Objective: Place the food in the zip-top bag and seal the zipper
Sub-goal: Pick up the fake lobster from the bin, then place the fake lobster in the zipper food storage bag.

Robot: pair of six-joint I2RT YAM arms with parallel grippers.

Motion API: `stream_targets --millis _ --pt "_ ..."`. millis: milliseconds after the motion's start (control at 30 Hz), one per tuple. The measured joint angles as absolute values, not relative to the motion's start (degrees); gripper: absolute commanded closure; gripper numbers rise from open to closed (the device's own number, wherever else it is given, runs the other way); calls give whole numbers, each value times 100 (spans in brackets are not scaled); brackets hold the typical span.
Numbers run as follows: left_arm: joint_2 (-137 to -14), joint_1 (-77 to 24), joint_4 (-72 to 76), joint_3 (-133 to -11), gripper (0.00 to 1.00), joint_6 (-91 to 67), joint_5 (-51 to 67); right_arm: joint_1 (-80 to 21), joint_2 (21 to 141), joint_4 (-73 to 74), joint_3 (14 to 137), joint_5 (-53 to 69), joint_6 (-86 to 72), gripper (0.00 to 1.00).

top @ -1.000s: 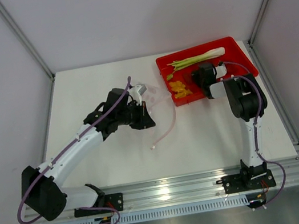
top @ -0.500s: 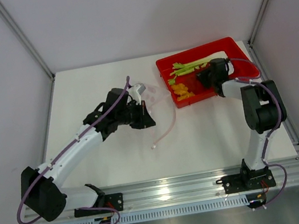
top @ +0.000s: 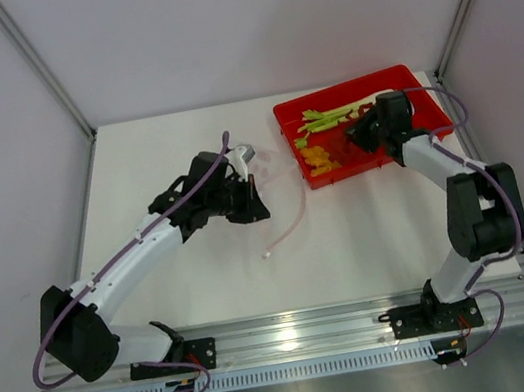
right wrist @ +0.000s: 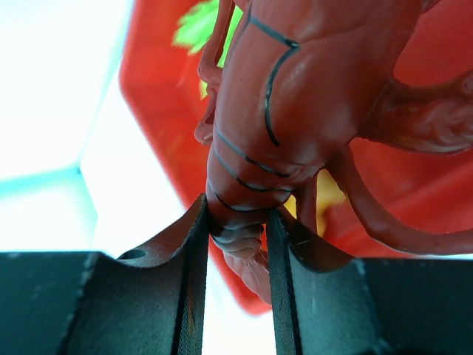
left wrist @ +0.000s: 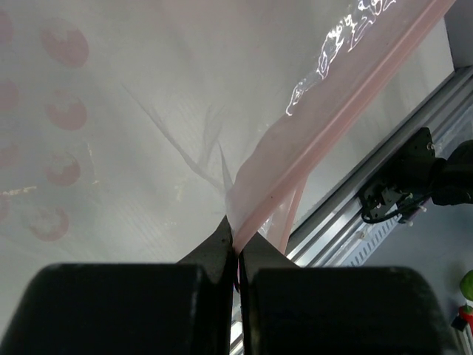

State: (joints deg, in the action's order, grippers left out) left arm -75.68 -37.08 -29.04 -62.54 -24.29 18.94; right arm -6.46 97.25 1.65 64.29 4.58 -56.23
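zip-top bag (left wrist: 148,126) edges cropped, stalk (right wrist: 198,26) blurred

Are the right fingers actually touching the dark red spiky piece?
Touching. The right wrist view shows both fingers of the right gripper pressed against the dark red spiky piece, with no gap on either side.

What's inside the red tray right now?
The green stalk and yellow pieces lie in the red tray. The right gripper grips the dark red piece there, hiding the floor beneath.
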Motion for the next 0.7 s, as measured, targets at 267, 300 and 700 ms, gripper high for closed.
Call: stream_targets --millis 267,300,700 --pt "-8147 -3516 -3275 -6757 99 -2239 1610 -1151 7776 1557 6414 552 -4720 100" --pt "-8169 -3470 -3328 -6794 99 -2213 1566 -1278 7524 1717 6388 561 -4604 100" --pt "-8453 -2976 -3857 -7325 99 -1789 1208 -3144 5312 4348 6099 1125 -3669 100"
